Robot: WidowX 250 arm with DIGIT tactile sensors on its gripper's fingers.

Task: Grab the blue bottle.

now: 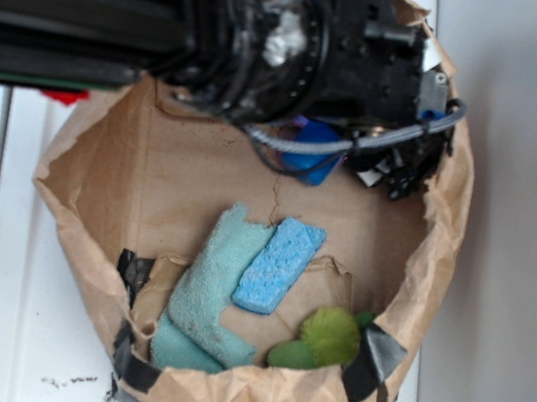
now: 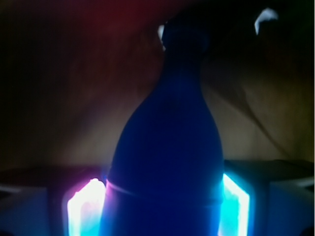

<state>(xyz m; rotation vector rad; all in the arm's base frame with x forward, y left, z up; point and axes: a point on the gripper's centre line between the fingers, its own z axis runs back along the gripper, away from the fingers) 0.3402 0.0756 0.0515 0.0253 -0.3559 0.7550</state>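
One blue bottle (image 2: 167, 147) fills the wrist view, its narrow neck pointing away from the camera and its wide body sitting between the two glowing fingers (image 2: 86, 209) of the gripper (image 2: 162, 211), one lit pink-white on the left of the view, one cyan on the right. Both fingers lie right against the bottle's sides, so the jaws appear closed on it. In the exterior view only a small patch of that bottle (image 1: 313, 159) shows, under the black arm (image 1: 124, 18) at the far side of a single brown paper bag (image 1: 89, 184) rolled down into a basin, which rests on a white table (image 1: 24, 347). The gripper itself is mostly hidden there by the wrist and its cables. Nearer the front of the bag lie one teal cloth (image 1: 210, 288), one light blue sponge (image 1: 279, 263) resting partly over the cloth's edge, and one green fuzzy object (image 1: 324, 339) just beside the bag's taped wall. Black tape patches (image 1: 376, 364) mark the bag's front rim.
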